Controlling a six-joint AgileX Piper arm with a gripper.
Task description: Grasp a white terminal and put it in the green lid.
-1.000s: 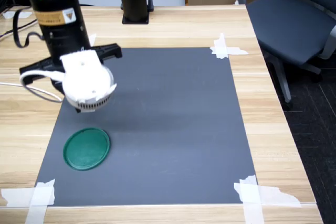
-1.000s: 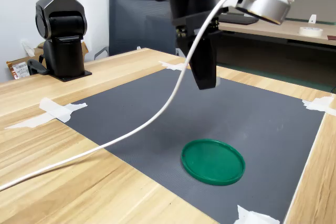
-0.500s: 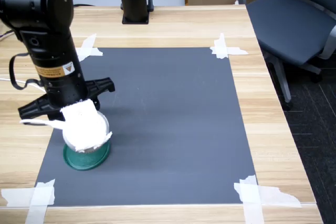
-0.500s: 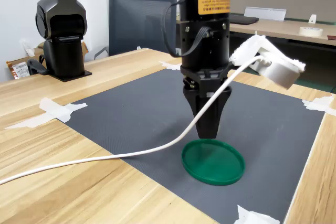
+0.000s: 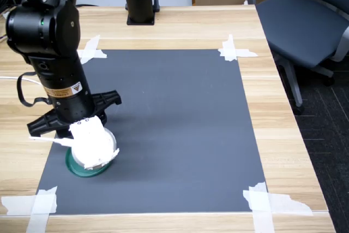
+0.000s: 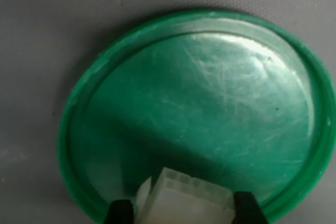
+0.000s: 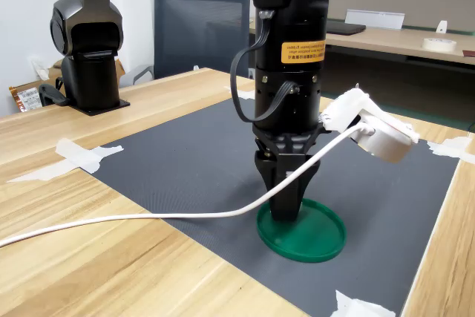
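The flat round dark-green plastic lid (image 7: 312, 234) lies rim-up on the dark grey mat (image 5: 180, 124), near the mat's corner at the first exterior view's lower left. Its shallow raised rim is intact, its inner face scuffed and glossy. The tiny white blocky plastic terminal (image 6: 184, 198) sits clamped between the hand's (image 6: 181, 211) two dark fingers, right over the lid's inside, near its rim.

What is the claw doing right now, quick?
Claw: closed on the little white block, holding it low over the green lid.
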